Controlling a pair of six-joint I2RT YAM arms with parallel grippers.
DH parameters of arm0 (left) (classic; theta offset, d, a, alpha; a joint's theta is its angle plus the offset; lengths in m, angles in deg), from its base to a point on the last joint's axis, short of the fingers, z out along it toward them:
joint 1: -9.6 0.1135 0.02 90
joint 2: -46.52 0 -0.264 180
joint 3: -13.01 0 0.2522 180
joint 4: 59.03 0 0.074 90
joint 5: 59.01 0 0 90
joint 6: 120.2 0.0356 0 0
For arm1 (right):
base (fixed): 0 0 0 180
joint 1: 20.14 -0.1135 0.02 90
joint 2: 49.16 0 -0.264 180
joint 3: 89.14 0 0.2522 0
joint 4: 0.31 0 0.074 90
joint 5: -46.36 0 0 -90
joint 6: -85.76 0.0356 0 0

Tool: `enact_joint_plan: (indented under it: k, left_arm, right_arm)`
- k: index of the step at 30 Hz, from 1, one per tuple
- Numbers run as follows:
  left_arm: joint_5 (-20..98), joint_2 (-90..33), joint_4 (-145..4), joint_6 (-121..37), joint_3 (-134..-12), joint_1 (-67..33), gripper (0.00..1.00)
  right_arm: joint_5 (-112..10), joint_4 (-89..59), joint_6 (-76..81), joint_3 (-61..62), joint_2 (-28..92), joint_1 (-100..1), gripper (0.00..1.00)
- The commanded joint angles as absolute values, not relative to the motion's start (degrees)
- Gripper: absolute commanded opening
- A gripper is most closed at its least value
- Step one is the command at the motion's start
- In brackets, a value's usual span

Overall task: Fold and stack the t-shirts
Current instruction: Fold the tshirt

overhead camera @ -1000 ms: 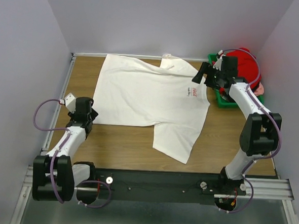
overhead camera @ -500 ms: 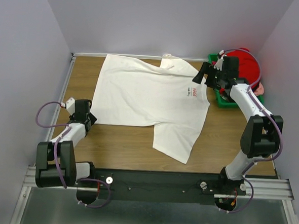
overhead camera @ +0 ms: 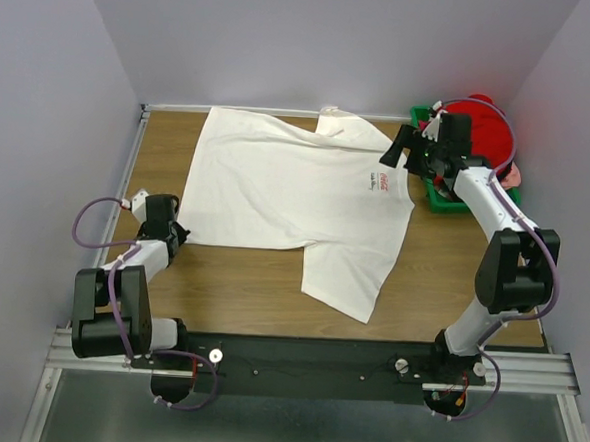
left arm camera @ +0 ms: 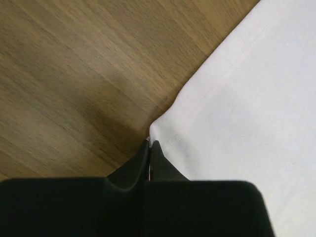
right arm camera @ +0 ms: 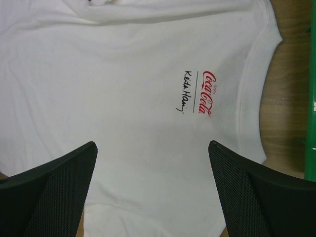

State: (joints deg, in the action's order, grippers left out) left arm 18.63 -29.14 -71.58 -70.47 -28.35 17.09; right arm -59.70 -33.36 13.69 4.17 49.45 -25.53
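A white t-shirt (overhead camera: 296,196) with a small red chest logo (right arm camera: 207,94) lies spread flat on the wooden table (overhead camera: 241,278). My left gripper (overhead camera: 177,234) sits low at the shirt's near-left hem corner (left arm camera: 163,133), with its jaws shut on the tip of that corner. Over the chest by the collar my right gripper (overhead camera: 405,150) hovers open, nothing between its fingers (right arm camera: 59,173). A red t-shirt (overhead camera: 489,128) and some pink cloth (overhead camera: 515,175) are bunched at the back right.
A green plastic bin (overhead camera: 439,198) at the back right holds the red and pink clothes; its edge (right arm camera: 311,123) shows beside the shirt's collar. Walls close off the table's left, back and right sides.
My left gripper has sunk to the table at the hem corner and closed on it. The right arm has barely moved and stays open.
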Motion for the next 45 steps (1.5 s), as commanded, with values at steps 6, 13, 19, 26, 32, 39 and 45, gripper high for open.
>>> enact_joint_plan:
  k: [6, 13, 19, 26, 32, 39, 45]
  left_arm:
    - [21.3, -22.5, -71.8, -68.0, -26.9, 17.4, 0.0]
    - [19.1, -10.4, -71.2, -69.0, -25.1, 17.4, 0.0]
    - [21.1, -5.0, -70.1, -69.3, -24.0, 17.4, 0.0]
    - [24.5, -5.2, -67.0, -69.2, -22.7, 17.4, 0.0]
    - [26.5, -4.7, -65.9, -69.0, -22.9, 17.5, 0.0]
    - [27.6, -4.2, -65.6, -69.1, -22.5, 17.5, 0.0]
    - [28.3, -3.9, -65.5, -69.1, -22.5, 17.5, 0.0]
  right_arm:
    - [-64.7, -32.6, 14.9, -1.4, 41.8, -26.3, 0.99]
    - [-60.0, -35.9, 18.0, -16.0, 30.0, -33.7, 0.96]
    - [-52.2, -43.0, 26.4, -27.1, 20.2, -46.3, 0.9]
    - [-45.8, -56.1, 39.2, -31.3, 8.2, -54.2, 0.84]
    - [-42.6, -61.3, 50.1, -36.8, 6.0, -64.8, 0.75]
    - [-39.3, -64.9, 58.1, -38.1, 6.7, -72.5, 0.7]
    - [-36.6, -62.1, 59.0, -38.7, 11.7, -74.5, 0.7]
